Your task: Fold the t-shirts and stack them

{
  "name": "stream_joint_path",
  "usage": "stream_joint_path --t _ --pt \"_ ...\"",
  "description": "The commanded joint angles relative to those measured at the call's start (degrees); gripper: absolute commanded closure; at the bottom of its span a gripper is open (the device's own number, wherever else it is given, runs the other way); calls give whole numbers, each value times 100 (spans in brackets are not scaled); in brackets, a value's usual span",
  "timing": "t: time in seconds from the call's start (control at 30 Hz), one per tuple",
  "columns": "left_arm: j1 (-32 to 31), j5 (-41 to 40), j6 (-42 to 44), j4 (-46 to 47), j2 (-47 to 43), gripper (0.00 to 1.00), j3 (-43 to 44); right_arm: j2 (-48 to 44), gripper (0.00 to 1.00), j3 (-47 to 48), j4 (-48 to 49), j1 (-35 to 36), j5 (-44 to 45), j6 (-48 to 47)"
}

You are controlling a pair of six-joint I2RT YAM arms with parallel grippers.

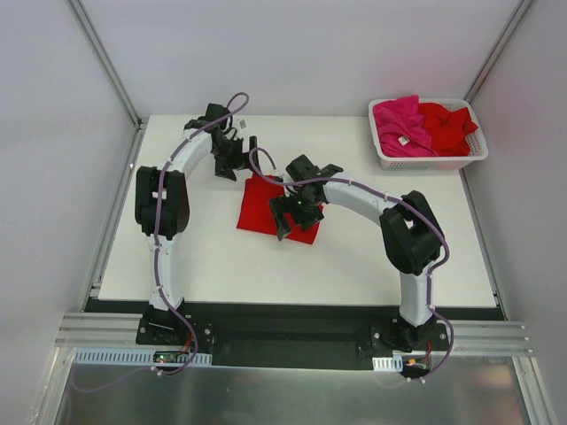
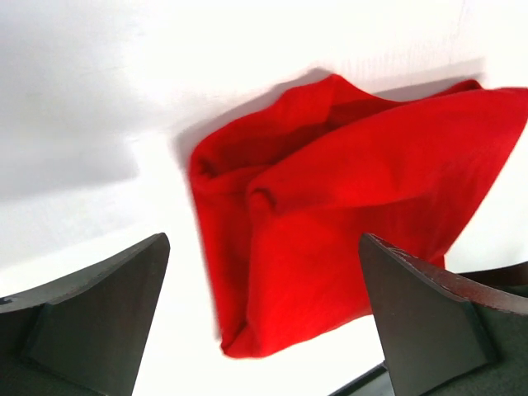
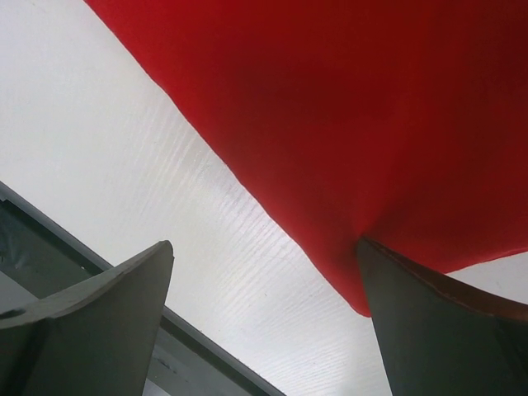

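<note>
- Top external view: left black two-finger gripper (image 1: 236, 163) hung released, jaws wide, at 11 o'clock of the folded bright red cloth t-shirt (image 1: 259, 211) lying mid-table.
- Right black two-finger gripper (image 3: 264, 242), likewise spread and grasping nothing, sat over its 4 o'clock edge.
- Magenta-pink cloth t-shirt (image 1: 400, 124) and crumpled red cloth t-shirt (image 1: 448, 124) lay in the white slotted plastic basket (image 1: 427, 163) at 2 o'clock.

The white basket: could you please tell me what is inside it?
Inside the basket, a crumpled magenta-pink t-shirt lies left, a red t-shirt right. Anything beneath them is covered.
</note>
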Motion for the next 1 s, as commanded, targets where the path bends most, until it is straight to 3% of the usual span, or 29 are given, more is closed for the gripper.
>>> stream_joint_path --t 0.0,0.43,0.67,0.8,0.97 --pt "123 -702 256 -261 -696 1 -76 39 4 227 -208 60 0 -94" --pt "-141 -722 740 -525 -231 1 2 4 4 148 -287 78 -79 -147" --pt "-229 69 634 -455 -511 1 206 -22 4 113 -366 69 -53 -209" --pt "-159 1008 371 -192 -740 1 -23 -329 4 -10 -138 16 0 -103" --pt "-80 1423 178 -121 -925 1 -155 -857 4 86 -190 -116 123 -68"
